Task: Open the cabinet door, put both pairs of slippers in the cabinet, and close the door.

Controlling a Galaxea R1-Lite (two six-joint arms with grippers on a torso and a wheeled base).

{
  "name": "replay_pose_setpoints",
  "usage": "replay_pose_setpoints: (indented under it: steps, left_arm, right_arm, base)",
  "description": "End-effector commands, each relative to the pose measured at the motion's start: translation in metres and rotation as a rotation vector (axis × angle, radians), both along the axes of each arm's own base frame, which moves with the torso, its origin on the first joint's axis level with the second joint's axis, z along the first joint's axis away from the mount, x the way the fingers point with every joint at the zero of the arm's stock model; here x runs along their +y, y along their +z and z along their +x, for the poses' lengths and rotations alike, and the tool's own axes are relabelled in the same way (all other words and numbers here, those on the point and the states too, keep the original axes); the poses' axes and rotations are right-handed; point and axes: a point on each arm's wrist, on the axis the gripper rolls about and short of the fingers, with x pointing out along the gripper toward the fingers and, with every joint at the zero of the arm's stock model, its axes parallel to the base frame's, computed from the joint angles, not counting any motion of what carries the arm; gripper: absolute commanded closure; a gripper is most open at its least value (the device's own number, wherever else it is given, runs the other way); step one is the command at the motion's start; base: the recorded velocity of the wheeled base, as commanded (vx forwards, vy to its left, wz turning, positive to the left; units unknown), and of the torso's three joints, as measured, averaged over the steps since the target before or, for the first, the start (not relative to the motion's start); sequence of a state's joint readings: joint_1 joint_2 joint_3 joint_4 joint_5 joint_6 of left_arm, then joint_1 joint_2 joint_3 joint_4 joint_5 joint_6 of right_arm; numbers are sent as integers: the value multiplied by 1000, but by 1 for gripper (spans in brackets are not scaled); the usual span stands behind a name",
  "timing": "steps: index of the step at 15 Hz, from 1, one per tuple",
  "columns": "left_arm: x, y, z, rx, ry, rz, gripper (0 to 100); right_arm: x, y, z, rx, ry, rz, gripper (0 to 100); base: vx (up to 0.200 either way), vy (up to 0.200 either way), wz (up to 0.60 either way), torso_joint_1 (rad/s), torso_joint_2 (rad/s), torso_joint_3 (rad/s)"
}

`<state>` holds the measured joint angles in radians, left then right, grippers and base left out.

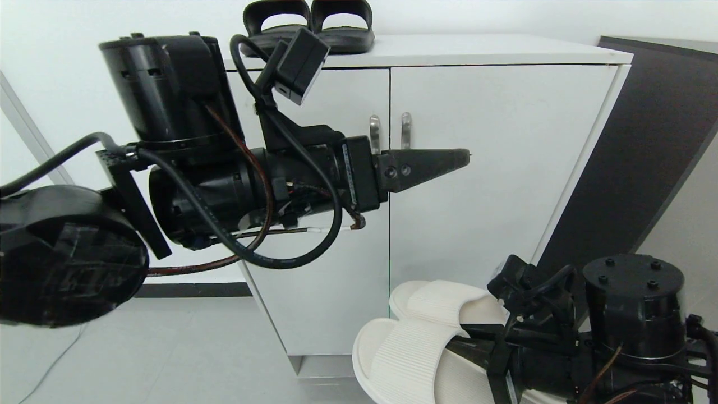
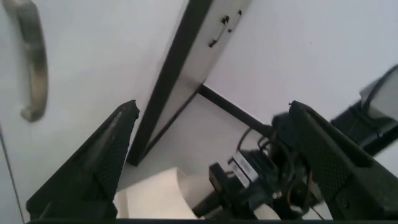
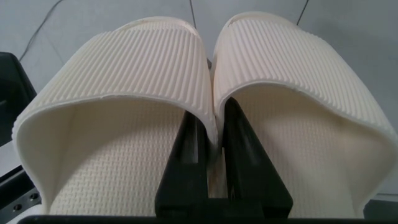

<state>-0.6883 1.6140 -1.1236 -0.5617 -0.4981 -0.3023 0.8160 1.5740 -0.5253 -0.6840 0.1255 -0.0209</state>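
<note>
In the head view the left claw [image 1: 466,156] lies level across the middle of the frame, coming in from the left with its tip pointing right. The tip ends over the upper part of the cabinet's right door [image 1: 493,185], just right of the two metal handles [image 1: 374,133] at the centre seam. Whether it touches the door I cannot tell. The left wrist view shows its fingers [image 2: 109,158] spread wide with nothing between them, one of them near a handle on the white door

The cabinet [image 1: 320,292] is white and fills the centre of the head view, with both doors shut. At the top centre of the frame the black slippers [image 1: 308,25] sit side by side on the cabinet top, close to its front edge

Lower down, centre right, the white slippers [image 1: 415,336] hang together in front of the foot of the right door, above the grey floor [image 1: 168,353]. The right claw [image 3: 214,177] comes in from the lower right corner of the head view. The right wrist view shows it nearly closed, pinching the two inner side walls of the pair between its fingers, one finger inside each slipper
</note>
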Motion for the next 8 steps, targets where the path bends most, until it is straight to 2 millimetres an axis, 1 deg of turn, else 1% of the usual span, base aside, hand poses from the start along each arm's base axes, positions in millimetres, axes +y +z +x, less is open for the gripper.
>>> replay_pose_setpoints:
  steps: [1,3,5,8]
  left_arm:
    - [-9,0,11,5,28,-2,0]
    - [-8,0,12,-7,69,4,0]
    - [-8,-2,15,-44,150,27,0]
    - [-11,-3,19,-47,170,45,0]
  right_arm:
    - [0,-1,0,3,1,-4,100]
    - [1,-2,1,6,1,-7,100]
    - [2,-4,2,11,-1,-13,100]
    - [2,-4,2,10,0,-14,100]
  base:
    - [0,0,0,0,0,0]
    - [0,0,0,0,0,0]
    - [0,0,0,0,0,0]
    - [0,0,0,0,0,0]
